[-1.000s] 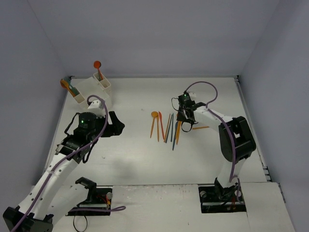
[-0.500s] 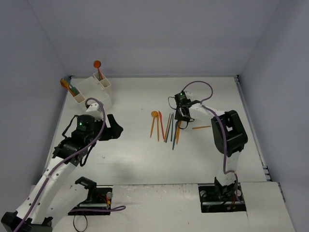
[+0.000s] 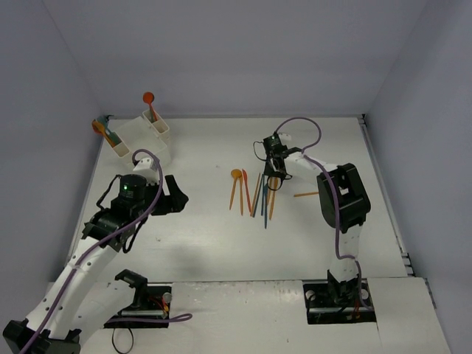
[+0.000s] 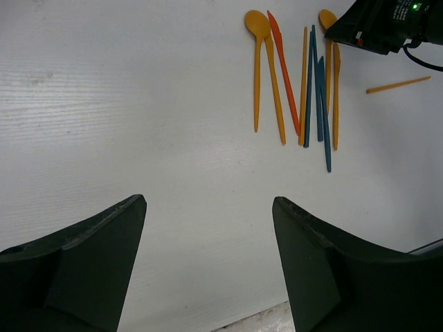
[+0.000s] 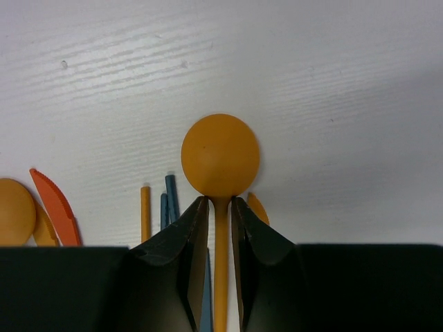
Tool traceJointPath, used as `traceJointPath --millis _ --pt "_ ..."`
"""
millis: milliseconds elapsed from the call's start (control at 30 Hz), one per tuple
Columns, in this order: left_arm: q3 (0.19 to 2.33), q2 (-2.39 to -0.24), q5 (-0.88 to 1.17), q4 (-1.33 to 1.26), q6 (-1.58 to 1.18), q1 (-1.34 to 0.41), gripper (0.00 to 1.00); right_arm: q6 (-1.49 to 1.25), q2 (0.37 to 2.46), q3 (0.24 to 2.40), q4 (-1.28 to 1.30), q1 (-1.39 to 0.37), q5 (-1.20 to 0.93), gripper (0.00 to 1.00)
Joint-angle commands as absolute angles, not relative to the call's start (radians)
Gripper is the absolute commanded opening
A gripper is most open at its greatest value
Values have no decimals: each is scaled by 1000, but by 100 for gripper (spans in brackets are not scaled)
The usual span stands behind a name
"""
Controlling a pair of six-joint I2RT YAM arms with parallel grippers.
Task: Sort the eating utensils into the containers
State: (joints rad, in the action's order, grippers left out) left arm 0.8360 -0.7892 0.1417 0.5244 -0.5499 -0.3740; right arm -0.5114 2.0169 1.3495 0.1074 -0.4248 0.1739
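Several orange, red and teal utensils (image 3: 254,193) lie side by side mid-table; they also show in the left wrist view (image 4: 304,83). My right gripper (image 3: 274,177) is down on the pile's far right end. In the right wrist view its fingers (image 5: 190,228) straddle the neck of an orange spoon (image 5: 220,155), with a thin gap on each side. My left gripper (image 3: 173,193) is open and empty, left of the pile, over bare table (image 4: 208,200). The white containers (image 3: 144,136) stand at the far left, a red spoon (image 3: 150,103) upright in one.
A lone orange utensil (image 3: 306,195) lies right of the pile, also in the left wrist view (image 4: 398,84). Orange and teal utensils (image 3: 103,131) stick out of the leftmost bin. A red knife (image 5: 52,200) and teal handles (image 5: 169,197) lie beside the spoon.
My right gripper has moved left and away from me, onto the far end of the utensil pile. My left arm has shifted only slightly.
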Motion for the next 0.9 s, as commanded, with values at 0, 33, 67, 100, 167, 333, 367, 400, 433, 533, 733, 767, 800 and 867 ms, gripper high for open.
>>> traceJointPath --millis 0,33,67,100,167,333,367,400,433,533,733,767,800,867 --pt "884 -804 155 491 -534 -380 71 -482 2059 1430 103 -423 207 17" --pt "884 -807 155 491 -533 -380 71 -477 2066 1440 103 -423 210 17" --pt "884 -809 155 491 -532 -380 71 -474 2072 1446 103 -422 211 17" --pt "884 -810 154 491 -532 -380 71 -474 2074 1452 104 -421 209 17" --pt "885 -811 155 491 -533 -380 71 -481 2075 1449 104 -417 203 18" --pt "884 -811 156 489 -535 -380 71 -509 2059 1412 104 -414 188 22" --pt "883 -811 157 489 -535 -380 71 -514 2055 1402 104 -414 185 22" --pt "882 -811 158 489 -535 -380 71 -518 2049 1393 103 -414 182 22" --pt "881 -812 158 489 -535 -380 71 -523 2044 1383 103 -415 180 22" --pt "882 -815 160 488 -535 -380 71 -534 2033 1354 103 -417 178 22" --pt "885 -818 167 487 -538 -380 71 -550 2022 1320 104 -424 176 19" --pt "886 -817 168 488 -539 -380 71 -553 2020 1317 104 -426 177 18" --pt "887 -816 169 489 -540 -380 71 -555 2017 1314 104 -429 178 17" --pt "889 -813 170 488 -542 -380 71 -555 2016 1309 104 -433 182 12"
